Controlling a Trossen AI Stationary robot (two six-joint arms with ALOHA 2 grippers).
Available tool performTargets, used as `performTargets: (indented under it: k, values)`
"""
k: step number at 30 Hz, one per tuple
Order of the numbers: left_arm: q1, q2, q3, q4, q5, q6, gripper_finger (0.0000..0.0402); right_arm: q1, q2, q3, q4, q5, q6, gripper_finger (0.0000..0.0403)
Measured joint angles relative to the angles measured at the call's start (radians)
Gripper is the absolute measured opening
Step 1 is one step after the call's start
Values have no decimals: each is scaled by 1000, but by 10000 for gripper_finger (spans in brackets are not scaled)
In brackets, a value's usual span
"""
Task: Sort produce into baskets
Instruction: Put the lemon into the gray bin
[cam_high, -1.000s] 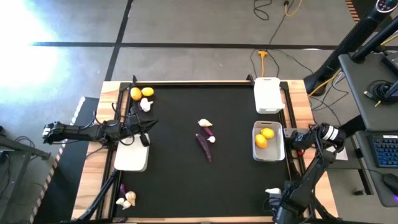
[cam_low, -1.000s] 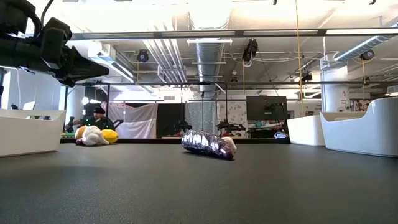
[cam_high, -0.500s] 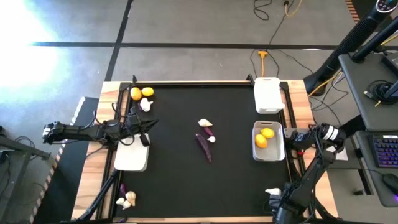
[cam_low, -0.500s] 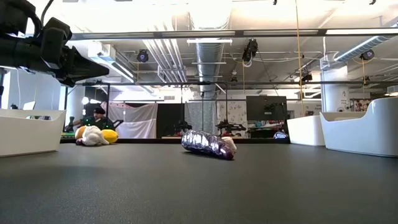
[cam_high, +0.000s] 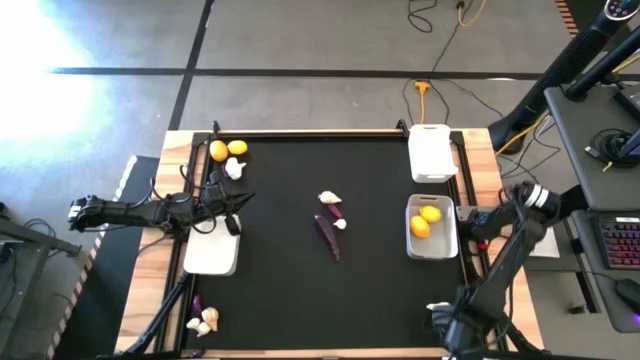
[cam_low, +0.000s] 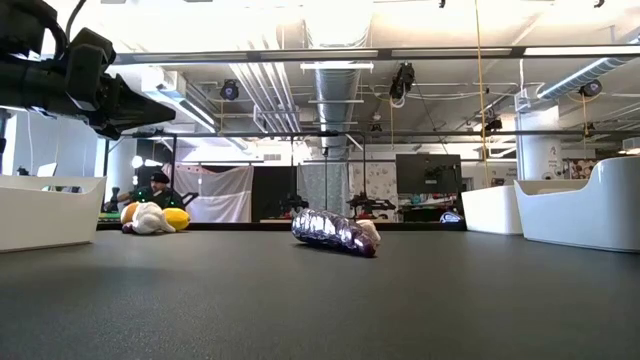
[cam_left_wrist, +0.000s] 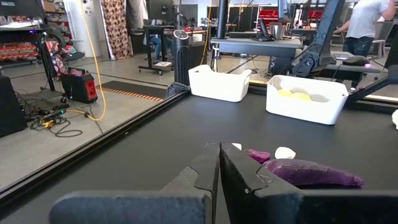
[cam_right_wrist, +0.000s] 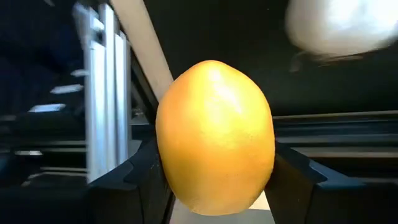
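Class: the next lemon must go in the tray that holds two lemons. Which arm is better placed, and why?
Right. The right gripper is shut on a lemon and sits on the lemon tray side of the table. The left gripper is shut, empty, at the opposite side.

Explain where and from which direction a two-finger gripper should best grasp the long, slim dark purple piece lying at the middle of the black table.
Probably from straight above, closing across the middle of the long dark purple piece. It lies flat on the black table, so its narrow width suits the fingers. A small whitish garlic bulb sits against its far end, so gripping mid-length or nearer avoids it.
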Motion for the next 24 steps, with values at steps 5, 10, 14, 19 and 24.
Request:
performTargets:
  k: [5,10,14,19,24]
  values:
    - [0,0,0,0,0,0,0,-103,-196,0,-155,260,-34,206]
    - [0,0,0,0,0,0,0,-265,-374,0,-343,512,1,207]
    - [0,0,0,0,0,0,0,-422,-462,-2,-441,652,22,208]
    - [0,0,0,0,0,0,0,-642,-499,-33,-466,706,-120,208]
    - [0,0,0,0,0,0,0,-779,-491,-117,-394,739,-423,214]
